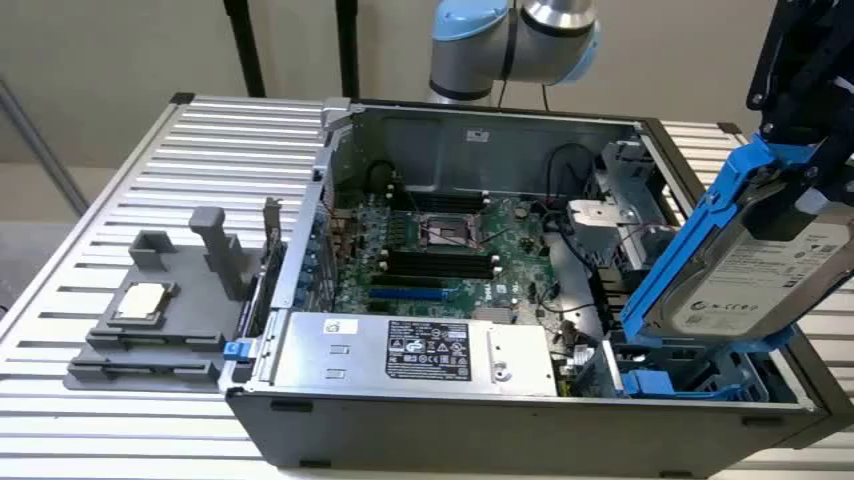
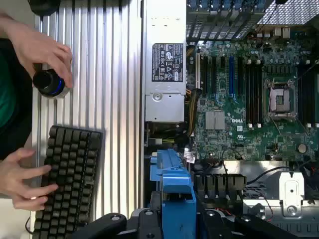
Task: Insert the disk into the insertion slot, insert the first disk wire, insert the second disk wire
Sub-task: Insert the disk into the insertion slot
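The gripper (image 2: 177, 221) is pinching the disk (image 1: 767, 270) by its blue carrier, holding it tilted above the open computer case (image 1: 534, 415) at its corner on the exterior view's right. Insertion is apparently not yet done, and both wires are waiting.

Straight below the gripper (image 2: 175, 216) and its gripped disk (image 1: 761, 270), the drive bay (image 1: 721, 372) is found open, tho it's boxed in by the power supply (image 1: 414, 350) and cables (image 2: 192, 102) alongside.
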You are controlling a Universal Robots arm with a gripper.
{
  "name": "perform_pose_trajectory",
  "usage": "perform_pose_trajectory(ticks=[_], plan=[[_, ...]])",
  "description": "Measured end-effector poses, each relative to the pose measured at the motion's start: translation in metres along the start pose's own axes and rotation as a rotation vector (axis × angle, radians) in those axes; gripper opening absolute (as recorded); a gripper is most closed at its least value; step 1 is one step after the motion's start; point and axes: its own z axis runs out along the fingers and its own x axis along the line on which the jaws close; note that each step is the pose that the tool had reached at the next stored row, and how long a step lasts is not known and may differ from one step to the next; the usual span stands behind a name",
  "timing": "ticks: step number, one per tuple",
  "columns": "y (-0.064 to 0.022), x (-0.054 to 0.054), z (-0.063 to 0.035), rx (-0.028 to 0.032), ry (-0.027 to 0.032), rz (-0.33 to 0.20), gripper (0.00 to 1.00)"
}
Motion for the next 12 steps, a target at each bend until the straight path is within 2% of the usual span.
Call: perform_pose_trajectory(ticks=[12], plan=[[0.0,0.0,0.0001,0.0,0.0001,0.0,0.32]])
